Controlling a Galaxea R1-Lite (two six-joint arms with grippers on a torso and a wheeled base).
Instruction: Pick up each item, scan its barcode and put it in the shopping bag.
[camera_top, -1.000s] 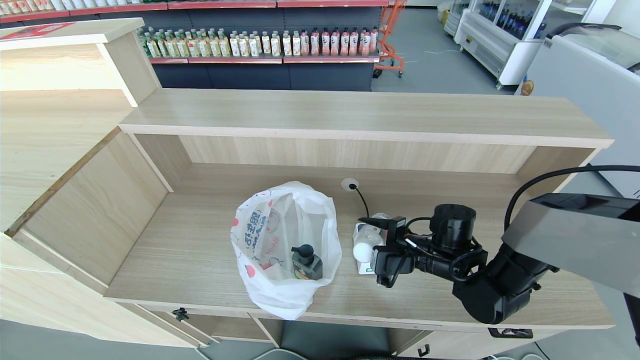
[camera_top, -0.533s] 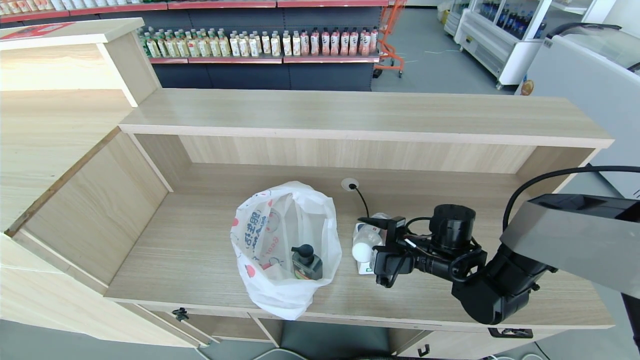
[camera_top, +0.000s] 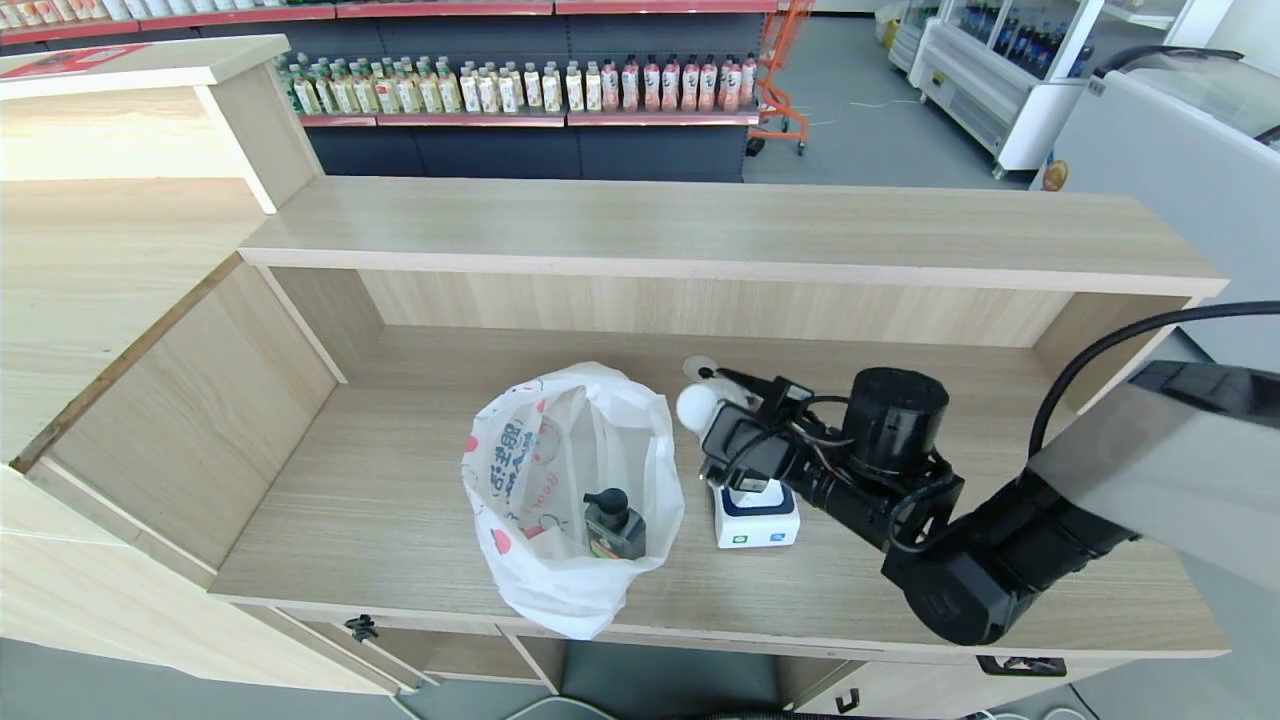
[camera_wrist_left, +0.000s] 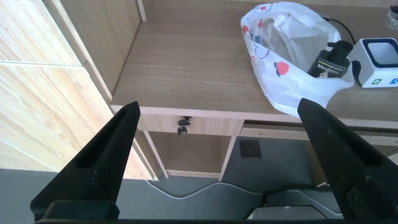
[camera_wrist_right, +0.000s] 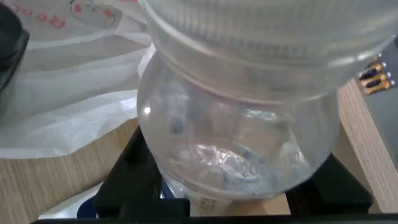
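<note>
My right gripper (camera_top: 728, 428) is shut on a clear plastic bottle (camera_top: 700, 405) with a white cap, held on its side above the counter. The cap end points toward the white shopping bag (camera_top: 560, 470). In the right wrist view the bottle (camera_wrist_right: 242, 124) is close up, with the bag (camera_wrist_right: 68, 93) just behind it. A dark pump bottle (camera_top: 612, 525) stands inside the bag. The white barcode scanner (camera_top: 757, 515) sits on the counter beneath the gripper. My left gripper (camera_wrist_left: 224, 155) is open with nothing in it, out in front of the counter's front edge, away from the bag (camera_wrist_left: 286, 56).
The wooden counter (camera_top: 380, 500) has a raised back ledge (camera_top: 720, 230) and a side wall on the left. A black cable (camera_top: 722, 395) runs from a grommet to the scanner. Bare counter lies left of the bag and right of the scanner.
My right gripper has lifted the bottle up off the scanner and carried it back and left, toward the bag's opening. The scanner's top now shows. The bag has not moved.
</note>
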